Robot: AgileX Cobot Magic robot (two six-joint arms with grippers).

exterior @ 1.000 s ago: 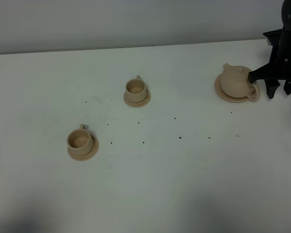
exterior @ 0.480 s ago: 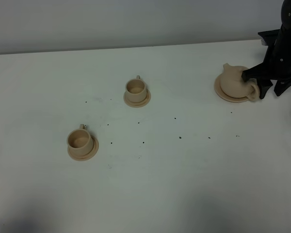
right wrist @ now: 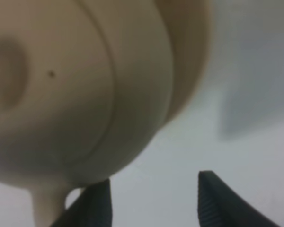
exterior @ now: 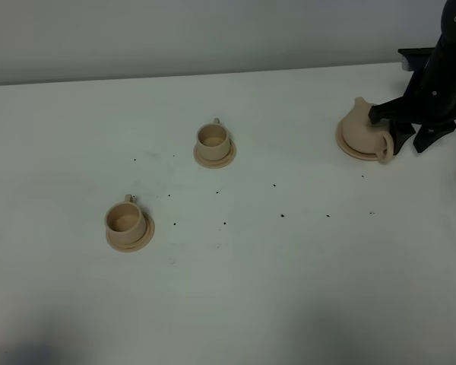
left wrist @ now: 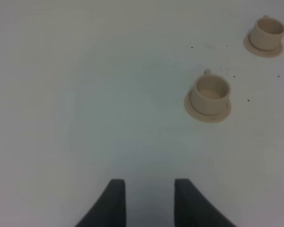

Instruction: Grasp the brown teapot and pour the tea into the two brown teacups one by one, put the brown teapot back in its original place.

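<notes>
White tabletop (exterior: 304, 289) — dark specks (exterior: 282, 215), soft shadows — below a plain grey wall (exterior: 213, 34)

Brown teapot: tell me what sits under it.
A wide round saucer lies under the brown teapot. Only its rim shows, on the near and left sides. The pot covers its middle, so nothing more can be told.

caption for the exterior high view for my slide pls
Open right hand poised beside the brown teapot on its saucer, two brown teacups waiting on the left.
</notes>
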